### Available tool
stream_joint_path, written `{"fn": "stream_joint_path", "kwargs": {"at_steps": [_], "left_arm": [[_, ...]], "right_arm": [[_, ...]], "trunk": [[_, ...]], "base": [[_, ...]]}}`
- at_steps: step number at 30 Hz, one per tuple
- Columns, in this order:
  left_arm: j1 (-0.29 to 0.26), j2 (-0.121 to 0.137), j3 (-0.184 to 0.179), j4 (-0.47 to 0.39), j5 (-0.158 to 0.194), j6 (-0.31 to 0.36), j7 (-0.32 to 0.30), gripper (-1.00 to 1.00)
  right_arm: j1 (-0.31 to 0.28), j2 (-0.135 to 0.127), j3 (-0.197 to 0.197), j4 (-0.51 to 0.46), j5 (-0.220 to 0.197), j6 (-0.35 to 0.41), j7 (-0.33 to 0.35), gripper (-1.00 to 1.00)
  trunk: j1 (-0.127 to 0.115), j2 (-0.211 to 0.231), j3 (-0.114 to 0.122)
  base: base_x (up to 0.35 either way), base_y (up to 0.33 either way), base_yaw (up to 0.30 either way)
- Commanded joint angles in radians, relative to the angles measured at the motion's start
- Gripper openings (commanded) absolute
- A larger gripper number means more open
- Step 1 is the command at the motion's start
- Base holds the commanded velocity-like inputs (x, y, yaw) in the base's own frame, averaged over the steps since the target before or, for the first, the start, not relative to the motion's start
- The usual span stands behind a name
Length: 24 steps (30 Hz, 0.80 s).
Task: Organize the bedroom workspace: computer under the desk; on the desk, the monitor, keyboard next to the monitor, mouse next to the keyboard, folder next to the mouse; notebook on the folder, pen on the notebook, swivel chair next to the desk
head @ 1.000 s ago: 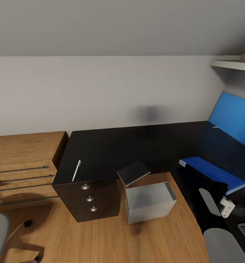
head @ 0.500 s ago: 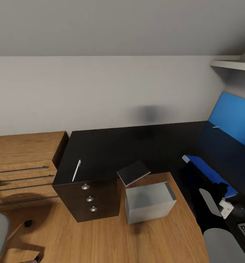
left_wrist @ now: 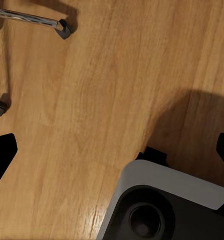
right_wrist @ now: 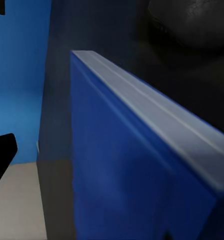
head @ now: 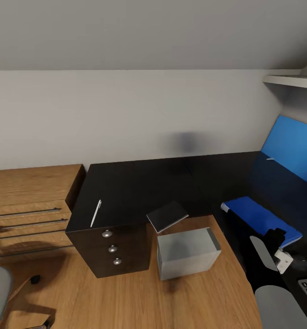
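My right tool (head: 281, 237) is open, with the folder (head: 258, 217) let go on the table (head: 139, 192); notebook (head: 167, 215) and pen (head: 95, 213) remain unstacked. Left tool spread.

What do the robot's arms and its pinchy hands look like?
In the head view, the right arm has smooth, rounded light grey shells, with a black section and a small white bracket near the wrist. In the wrist views, the fingers are flat, black and pointed. The left wrist view also shows a white-edged black housing with a round socket.
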Motion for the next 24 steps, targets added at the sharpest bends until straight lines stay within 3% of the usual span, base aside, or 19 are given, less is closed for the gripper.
{"fn": "stream_joint_path", "kwargs": {"at_steps": [1,16,24], "left_arm": [[-0.001,0.001,-0.008,0.0,0.01,-0.006,0.006,1.0],[-0.001,0.0,-0.008,0.0,0.009,-0.006,0.006,1.0],[-0.001,0.001,-0.008,0.0,0.01,-0.006,0.006,1.0]], "right_arm": [[0.0,0.0,0.0,-0.001,0.005,-0.002,-0.009,1.0],[0.0,0.0,0.0,-0.002,0.005,-0.002,-0.009,1.0],[0.0,0.0,0.0,-0.003,0.005,-0.003,-0.009,1.0]], "trunk": [[0.0,-0.001,-0.001],[0.0,-0.001,-0.001],[0.0,-0.001,-0.001]], "base": [[-0.005,0.0,0.0],[-0.035,0.014,0.0],[-0.149,0.0,0.0]]}}
